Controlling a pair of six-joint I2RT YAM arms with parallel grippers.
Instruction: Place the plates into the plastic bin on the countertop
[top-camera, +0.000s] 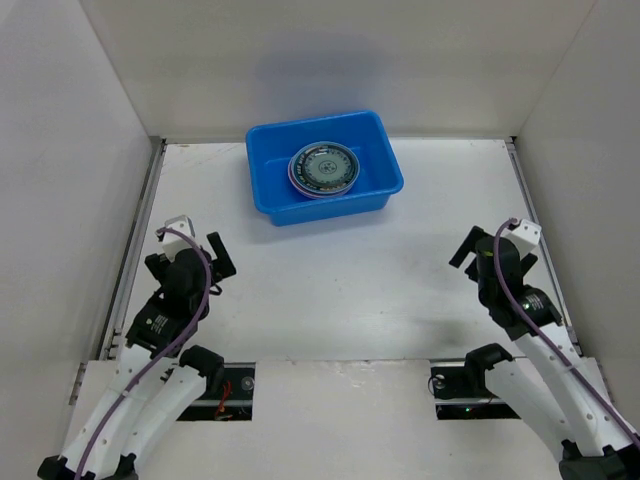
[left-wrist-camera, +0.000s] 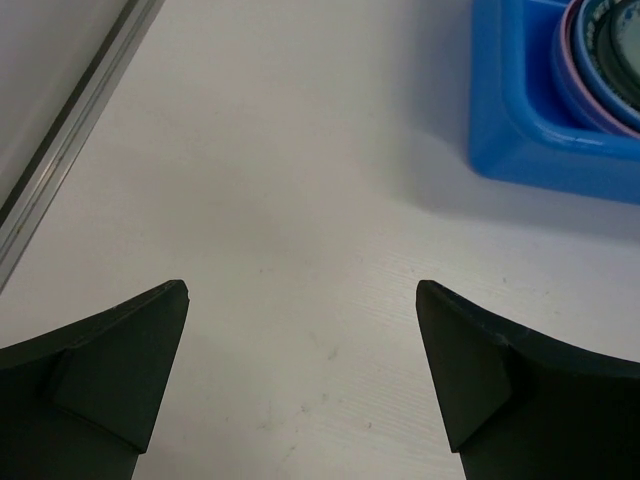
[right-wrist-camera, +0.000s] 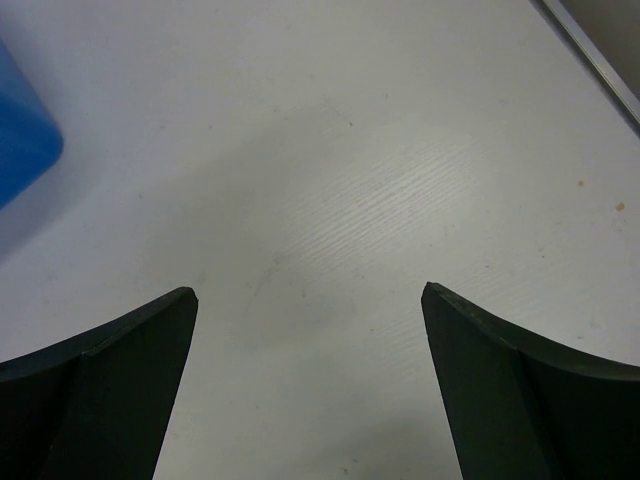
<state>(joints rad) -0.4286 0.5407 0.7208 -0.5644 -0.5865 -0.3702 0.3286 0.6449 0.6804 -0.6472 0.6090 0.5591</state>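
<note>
The white countertop (top-camera: 330, 290) fills the floor of the white-walled cell. At its 12 o'clock end, close to the back wall, sits the bright blue plastic bin (top-camera: 330, 205), turned slightly askew. Inside it, the plates (top-camera: 322, 170) lie in one stack near the middle. The top plate is a small teal patterned one, and a pink and lilac rim shows beneath it. How many plates are in the stack cannot be told.

The left gripper (left-wrist-camera: 300, 290) hangs over bare countertop at about 8 o'clock in the overhead view, its jaws spread wide with nothing between them. From it the bin lies toward 1 o'clock, well apart. In the left wrist view, the bin's near corner and the edge of the stack show at 2 o'clock, beyond the right fingertip.

The right gripper (right-wrist-camera: 310, 292) hangs at about 4 o'clock in the overhead view, its jaws likewise wide and holding nothing. The bin lies toward 10 o'clock from it. In the right wrist view, only a rounded blue corner shows at the left edge, well apart from both fingertips.
</note>
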